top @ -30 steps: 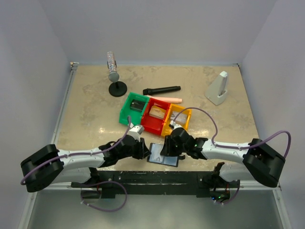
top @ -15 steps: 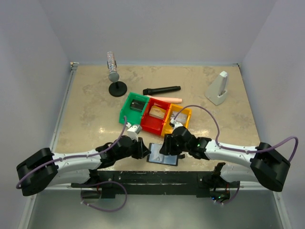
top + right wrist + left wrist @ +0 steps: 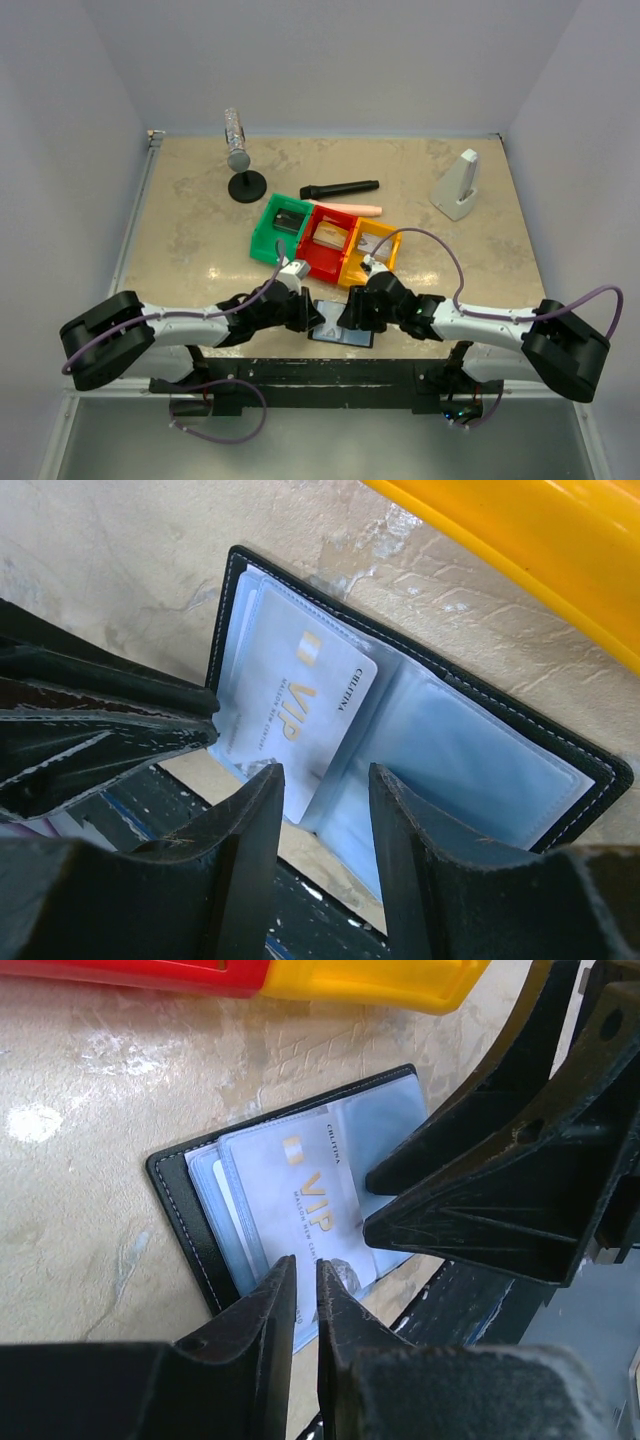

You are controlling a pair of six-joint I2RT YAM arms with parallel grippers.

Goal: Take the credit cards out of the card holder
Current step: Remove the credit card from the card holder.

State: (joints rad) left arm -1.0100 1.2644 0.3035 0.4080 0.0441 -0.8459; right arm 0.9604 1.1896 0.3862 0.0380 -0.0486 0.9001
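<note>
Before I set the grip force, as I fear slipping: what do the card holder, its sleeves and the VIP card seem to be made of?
The card holder: black leather or faux leather, matte, pale stitching along the edge. The sleeves: thin clear soft plastic, bluish, glossy, layered and see-through. The VIP card: probably stiff plastic, smooth, pale with gold print and rounded corners.

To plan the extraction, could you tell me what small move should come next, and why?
Probably close the left end effector on the near edge of the VIP card: its nearly closed fingers sit there, the card holder lies open, and the right end effector stands open over it.
</note>
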